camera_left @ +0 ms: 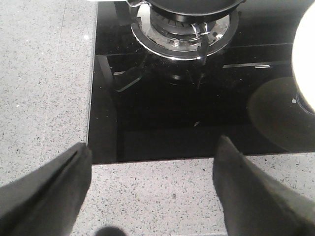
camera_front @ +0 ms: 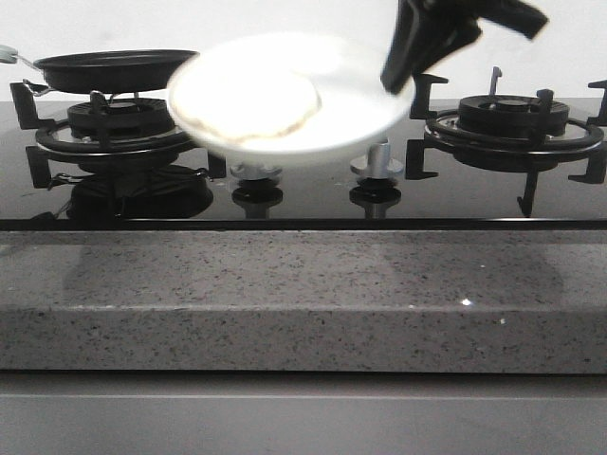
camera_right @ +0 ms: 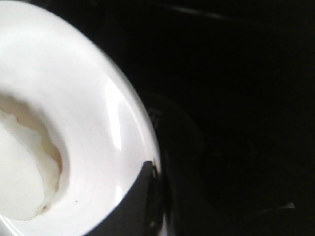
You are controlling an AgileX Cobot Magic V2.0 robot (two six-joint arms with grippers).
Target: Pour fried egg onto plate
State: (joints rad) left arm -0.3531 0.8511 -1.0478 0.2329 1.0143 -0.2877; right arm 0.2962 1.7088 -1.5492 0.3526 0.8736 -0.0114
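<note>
Right pincer [camera_front: 403,81] grips the plate [camera_front: 375,114] by its rim, above the stove; fried egg [camera_front: 251,102] lies on it. Left pincer [camera_left: 152,191] hangs open. Any tilt could slide the egg off.

Text check | we find no readable text, label, brand, number or sign in any view | hob [camera_front: 303,204], counter [camera_front: 303,303] and plate [camera_front: 285,114] carry no legible marking
</note>
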